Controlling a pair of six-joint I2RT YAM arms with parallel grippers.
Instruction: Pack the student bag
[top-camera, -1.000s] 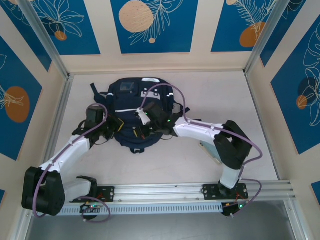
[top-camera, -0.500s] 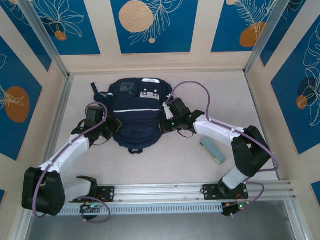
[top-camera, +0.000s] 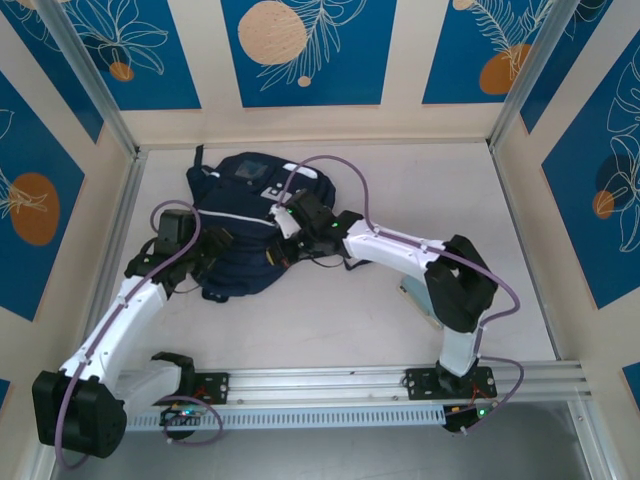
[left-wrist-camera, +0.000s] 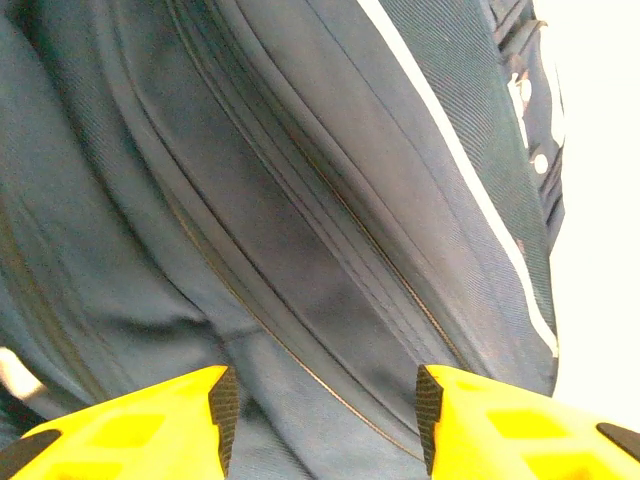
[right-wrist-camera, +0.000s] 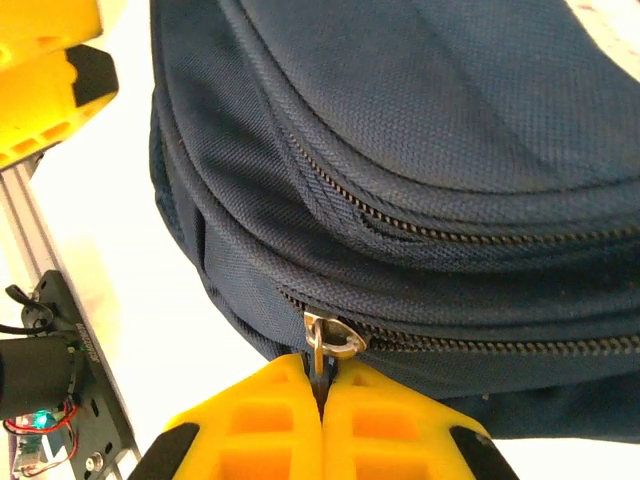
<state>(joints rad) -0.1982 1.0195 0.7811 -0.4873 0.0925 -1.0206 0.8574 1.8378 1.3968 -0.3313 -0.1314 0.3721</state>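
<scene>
The pale surface (top-camera: 400, 200) sits inside walls with blue panels (top-camera: 305, 50). The panels have orange circles and white leaves on them.

The student bag (top-camera: 245, 215) lies on the far left part of the surface, close to the back wall. It is dark blue and is turned a little to one side. It has a white stripe (top-camera: 240, 221) across it and white patches (top-camera: 272, 190) near its top. One dark strap (top-camera: 197, 160) sticks out toward the back wall. Seen up close, the bag (right-wrist-camera: 450, 120) has two long zippers (right-wrist-camera: 420, 235) running side by side.

The right claw (right-wrist-camera: 322, 400) is at the bag's near side. Its yellow fingers (right-wrist-camera: 250, 420) are pressed tight together on the small metal zipper pull (right-wrist-camera: 330, 335) of the lower zipper. From above, this claw (top-camera: 280, 245) is at the right edge of the bag.

The left claw (top-camera: 210, 258) is at the bag's left side. Its two yellow fingers (left-wrist-camera: 150, 420) stand apart and hold nothing. Blue cloth (left-wrist-camera: 300, 200) and the white stripe (left-wrist-camera: 450, 160) lie just past them.

A small pale blue-green thing (top-camera: 413, 300) lies on the surface, partly hidden under the right arm. I cannot tell what it is. A metal rail (top-camera: 330, 385) runs along the near edge, and both arms are fixed to it.
</scene>
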